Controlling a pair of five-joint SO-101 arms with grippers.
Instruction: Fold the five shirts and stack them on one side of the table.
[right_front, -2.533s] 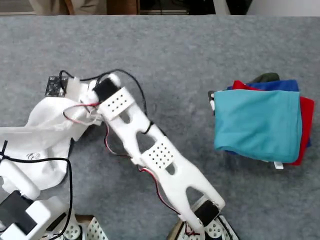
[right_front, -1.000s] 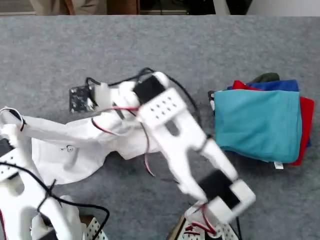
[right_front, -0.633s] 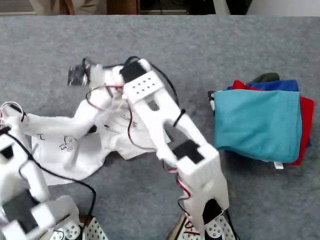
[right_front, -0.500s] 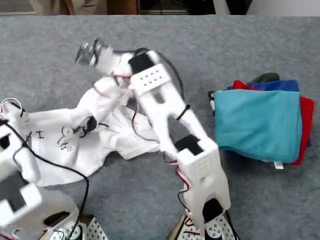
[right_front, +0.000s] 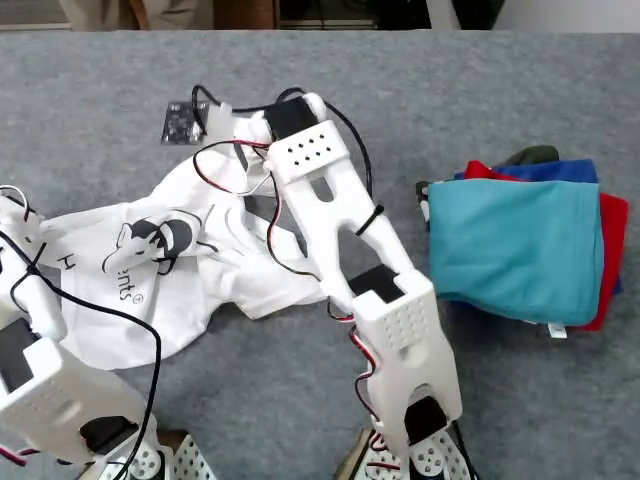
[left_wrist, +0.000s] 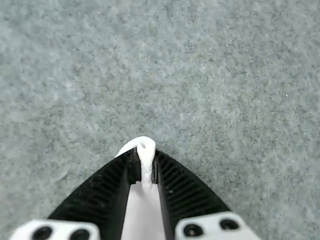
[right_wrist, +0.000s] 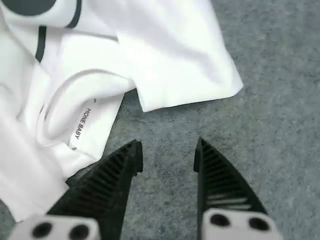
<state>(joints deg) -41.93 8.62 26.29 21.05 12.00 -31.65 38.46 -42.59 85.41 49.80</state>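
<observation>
Left claw (left_wrist: 144, 162) pinches an edge of the crumpled white printed shirt (right_front: 200, 270), probably to stretch it flat; right claw (right_wrist: 165, 152) hangs apart beside its neckline (right_wrist: 65, 107).

Robotics lab: grey felt-covered table (right_front: 480, 90), two arms (right_front: 340, 230).

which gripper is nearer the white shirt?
Left. The left gripper is shut on a fold of the white shirt; the right gripper is open over the table beside its collar.
</observation>
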